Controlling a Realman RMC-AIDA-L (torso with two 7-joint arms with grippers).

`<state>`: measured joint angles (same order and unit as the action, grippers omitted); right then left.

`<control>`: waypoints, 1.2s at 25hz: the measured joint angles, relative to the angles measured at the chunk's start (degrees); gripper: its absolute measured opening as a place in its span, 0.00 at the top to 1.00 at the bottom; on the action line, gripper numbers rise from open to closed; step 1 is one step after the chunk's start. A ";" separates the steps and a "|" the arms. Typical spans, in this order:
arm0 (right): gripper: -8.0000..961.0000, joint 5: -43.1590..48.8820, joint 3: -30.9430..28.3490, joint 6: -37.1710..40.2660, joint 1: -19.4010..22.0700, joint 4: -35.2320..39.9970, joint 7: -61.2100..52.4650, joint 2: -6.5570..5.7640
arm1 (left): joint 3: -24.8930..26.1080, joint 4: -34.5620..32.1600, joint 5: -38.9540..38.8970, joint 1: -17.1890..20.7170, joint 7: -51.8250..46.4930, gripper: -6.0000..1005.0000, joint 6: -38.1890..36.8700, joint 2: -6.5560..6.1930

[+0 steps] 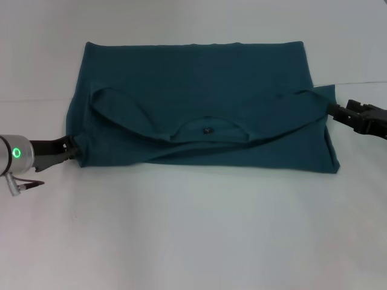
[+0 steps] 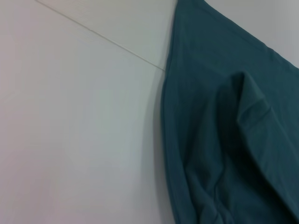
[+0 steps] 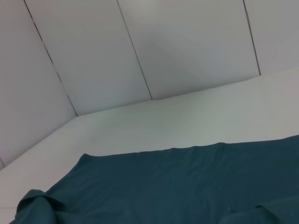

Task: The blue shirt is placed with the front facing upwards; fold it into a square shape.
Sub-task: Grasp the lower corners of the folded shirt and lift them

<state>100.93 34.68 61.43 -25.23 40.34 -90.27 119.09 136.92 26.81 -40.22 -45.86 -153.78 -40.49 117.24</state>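
Note:
The blue shirt (image 1: 199, 90) lies flat on the white table (image 1: 193, 229), folded into a wide rectangle. Its neckline with a small black label (image 1: 207, 130) faces up near the front edge, and a folded band of cloth runs across from side to side. My left gripper (image 1: 71, 148) is low at the shirt's front left corner, touching the cloth edge. At the right side, my right gripper (image 1: 331, 109) is part open above the edge of the shirt, where the cloth is drawn to a point. The left wrist view shows the shirt's edge (image 2: 219, 140), and the right wrist view shows its flat cloth (image 3: 187, 186).
The white table stretches bare in front of the shirt and to both sides. A seam line (image 1: 36, 99) runs across the table behind the left arm. White wall panels (image 3: 140, 51) stand beyond the table's far edge.

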 joint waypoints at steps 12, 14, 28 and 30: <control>0.30 7.90 -0.04 0.84 -0.11 0.64 -19.95 -5.95 | 0.38 0.05 -0.20 0.57 1.06 0.95 -0.55 0.03; 0.30 9.21 0.04 1.69 -0.18 0.53 -23.42 -7.40 | 0.43 0.08 -0.23 0.75 1.50 0.95 -0.54 0.03; 0.07 30.87 0.04 9.48 -7.61 0.50 -39.48 -11.51 | 0.54 0.80 -3.04 1.96 4.38 0.95 -3.10 -0.33; 0.07 33.42 0.03 11.57 -9.28 0.92 -40.43 -11.90 | 0.54 0.99 -3.14 2.08 4.57 0.95 -3.45 -0.41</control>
<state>134.35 34.71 72.99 -34.50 41.26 -130.70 107.19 137.46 27.79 -43.35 -43.78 -149.21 -43.94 116.83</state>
